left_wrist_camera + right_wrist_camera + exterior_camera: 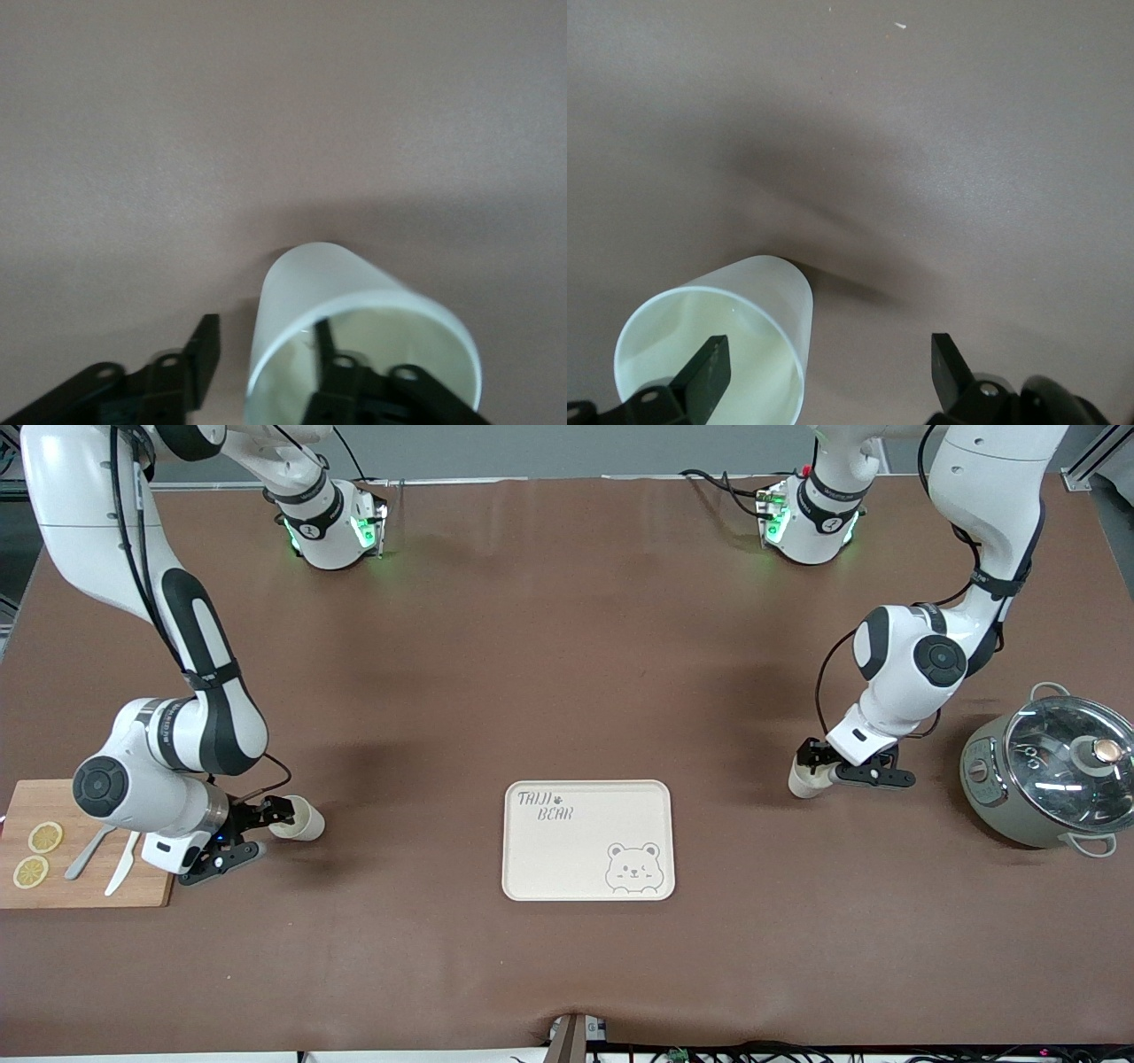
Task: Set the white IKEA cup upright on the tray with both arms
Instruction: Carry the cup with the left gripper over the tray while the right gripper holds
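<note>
Two white cups lie on their sides on the brown table. One cup (301, 820) is toward the right arm's end, beside the wooden board; my right gripper (264, 831) is open at its mouth, one finger in front of the opening, and its wall (766, 292) stands between the fingers of the right gripper (828, 363). The other cup (804, 781) is toward the left arm's end; my left gripper (822, 767) is open, one finger inside that cup (310, 283) and one outside, so the left gripper (264, 345) straddles the wall. The cream tray (588, 786) lies empty between them.
A wooden cutting board (89, 890) with two lemon slices, a knife and a fork lies at the right arm's end. A grey pot with a glass lid (1050, 775) stands at the left arm's end.
</note>
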{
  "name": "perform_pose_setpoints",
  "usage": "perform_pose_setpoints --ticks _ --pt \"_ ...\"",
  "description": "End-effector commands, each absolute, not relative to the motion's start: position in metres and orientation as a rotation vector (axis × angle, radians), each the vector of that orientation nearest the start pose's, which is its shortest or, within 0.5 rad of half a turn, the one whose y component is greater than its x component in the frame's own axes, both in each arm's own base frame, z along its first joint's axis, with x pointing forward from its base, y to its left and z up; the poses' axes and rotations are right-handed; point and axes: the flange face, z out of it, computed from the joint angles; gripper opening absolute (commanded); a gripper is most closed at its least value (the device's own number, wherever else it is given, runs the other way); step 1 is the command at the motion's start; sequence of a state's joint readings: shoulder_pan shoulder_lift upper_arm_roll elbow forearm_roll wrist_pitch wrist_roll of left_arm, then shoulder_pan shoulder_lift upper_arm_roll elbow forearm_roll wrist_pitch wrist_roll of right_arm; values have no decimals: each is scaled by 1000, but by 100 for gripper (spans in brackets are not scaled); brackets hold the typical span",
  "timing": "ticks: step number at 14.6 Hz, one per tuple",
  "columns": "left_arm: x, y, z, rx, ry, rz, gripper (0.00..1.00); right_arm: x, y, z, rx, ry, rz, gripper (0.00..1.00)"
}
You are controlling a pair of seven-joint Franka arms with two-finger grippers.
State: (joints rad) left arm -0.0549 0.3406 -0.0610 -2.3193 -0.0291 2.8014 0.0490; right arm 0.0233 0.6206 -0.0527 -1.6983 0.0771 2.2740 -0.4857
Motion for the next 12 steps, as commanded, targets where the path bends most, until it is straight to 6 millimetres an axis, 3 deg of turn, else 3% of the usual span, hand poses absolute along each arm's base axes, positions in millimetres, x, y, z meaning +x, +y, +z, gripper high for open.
perform_pose_setpoints --ticks 1,5,9,12 --pt "530 -60 205 -3174 193 -216 0 673 -15 225 -3024 -653 27 100" --pt "535 -59 208 -3173 193 -233 0 673 -15 220 -3024 -652 32 100" --pt "554 -65 226 -3178 173 -254 0 674 -14 219 -3026 -655 21 100" --pt "582 -97 261 -3214 106 -125 0 674 -13 219 -3026 -657 18 100"
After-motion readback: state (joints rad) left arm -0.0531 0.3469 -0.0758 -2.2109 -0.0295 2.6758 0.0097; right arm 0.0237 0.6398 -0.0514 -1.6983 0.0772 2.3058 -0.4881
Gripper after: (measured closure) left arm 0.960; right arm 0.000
